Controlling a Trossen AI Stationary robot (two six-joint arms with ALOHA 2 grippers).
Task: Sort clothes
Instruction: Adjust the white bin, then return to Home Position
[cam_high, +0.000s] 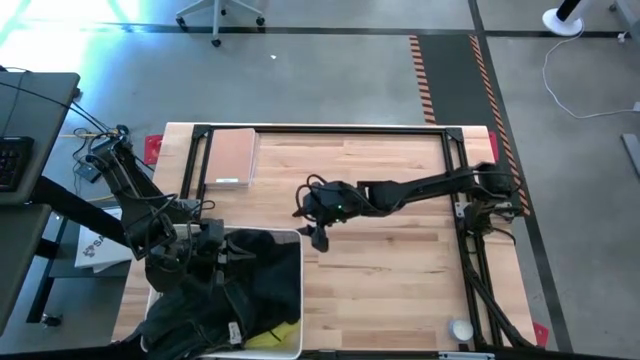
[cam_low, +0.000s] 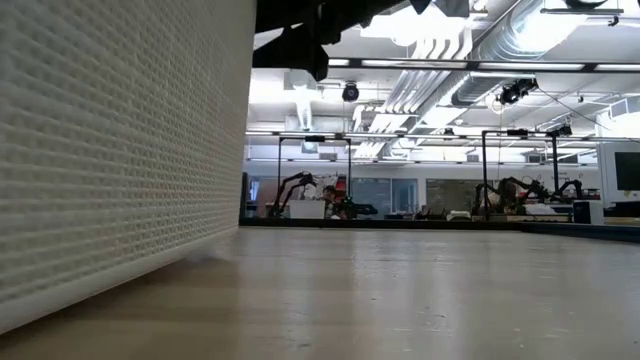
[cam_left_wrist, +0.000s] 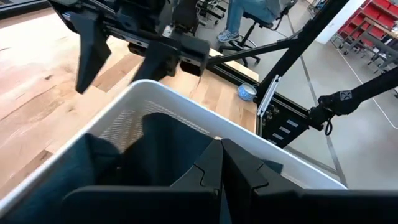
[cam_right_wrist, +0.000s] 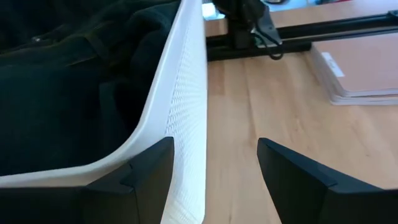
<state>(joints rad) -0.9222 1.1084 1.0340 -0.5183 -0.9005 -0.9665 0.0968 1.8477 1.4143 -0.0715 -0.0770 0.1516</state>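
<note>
A white mesh basket (cam_high: 292, 290) stands at the table's near left and holds dark clothes (cam_high: 215, 305) and a bright yellow garment (cam_high: 275, 335). My left gripper (cam_left_wrist: 221, 163) is shut, over the dark green cloth (cam_left_wrist: 165, 146) inside the basket. My right gripper (cam_right_wrist: 214, 165) is open at the basket's far right corner (cam_high: 298, 236). One of its fingers (cam_right_wrist: 149, 168) is at the basket's white wall (cam_right_wrist: 189, 106), and the other (cam_right_wrist: 298, 177) is over bare wood. The basket wall fills the left of the low view (cam_low: 120, 150). My left gripper has its fingers shut over the dark clothes; I cannot tell whether they touch the cloth. My right gripper has one finger right at the basket's wall near the far right corner; I cannot tell whether it touches the wall.
A tan flat board (cam_high: 232, 157) lies at the far left of the table. A small white round thing (cam_high: 461, 329) sits at the near right corner. A black frame (cam_high: 320, 130) runs along the table's edges. Bare wood (cam_high: 400, 270) lies right of the basket.
</note>
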